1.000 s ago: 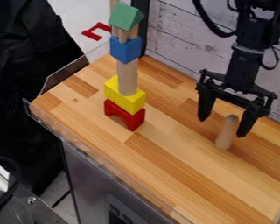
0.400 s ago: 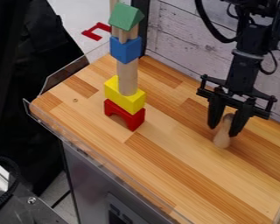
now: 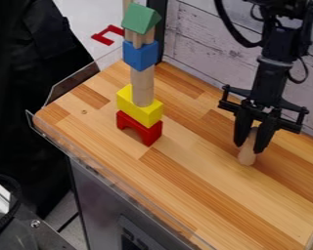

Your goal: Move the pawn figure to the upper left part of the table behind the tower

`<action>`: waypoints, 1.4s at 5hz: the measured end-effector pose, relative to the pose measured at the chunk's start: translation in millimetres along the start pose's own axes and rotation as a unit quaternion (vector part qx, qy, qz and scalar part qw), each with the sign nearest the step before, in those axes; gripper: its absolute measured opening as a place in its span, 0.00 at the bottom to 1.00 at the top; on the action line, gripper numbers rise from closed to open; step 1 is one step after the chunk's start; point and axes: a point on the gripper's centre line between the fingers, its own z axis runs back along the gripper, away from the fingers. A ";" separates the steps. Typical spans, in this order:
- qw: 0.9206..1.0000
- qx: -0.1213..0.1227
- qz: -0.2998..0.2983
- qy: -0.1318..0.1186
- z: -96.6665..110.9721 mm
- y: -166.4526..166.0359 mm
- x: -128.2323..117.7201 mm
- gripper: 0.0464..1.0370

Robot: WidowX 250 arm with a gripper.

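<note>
Far left: black draped material (image 3: 28, 73), beside the bench. Lower left corner: one grey metal fitting (image 3: 51, 235), with a single bolt (image 3: 35, 223) and a black cable (image 3: 16, 188) near it.

Next, one bench (image 3: 205, 190), top of wooden strips in light and mid brown, one small dark knot (image 3: 84, 112) toward its left end. Clear edging (image 3: 113, 179) runs along the near side; a grey cabinet (image 3: 100, 195) stands below.

One red angular piece (image 3: 105, 36), beyond the bench's left end, apart from all else.

One tower (image 3: 143, 85), upright on the left half of the bench. Parts, bottom to top: red arch block (image 3: 148, 134); yellow block (image 3: 137, 107); pale wooden cylinder, standing on end; blue block (image 3: 139, 56); slim wooden pieces (image 3: 138, 39); green roof-shaped block (image 3: 141, 18) as the cap.

One dark post (image 3: 160, 29), just right of the tower's upper part as seen from here. Behind the bench, a wall (image 3: 205, 44) of pale, weathered boards.

Right half of the bench: one pawn figure (image 3: 247, 156), plain wood, near the wall side, well apart from the tower, standing with a slight lean, rounded head up. One black end effector (image 3: 249, 148), pointing down over it, pinching its upper part between two fingers. Above, one black robot arm (image 3: 277, 53), entering from the top, cables attached.
</note>
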 end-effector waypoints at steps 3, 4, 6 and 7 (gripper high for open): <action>0.999 -0.011 -0.012 -0.032 53.2 9.6 -23.9 0.24; 0.999 -0.020 0.000 -0.041 62.5 22.8 -18.9 0.24; 0.999 -0.018 0.024 -0.040 69.0 53.5 -3.6 0.24; 0.999 -0.019 0.030 -0.034 65.0 64.1 4.3 0.24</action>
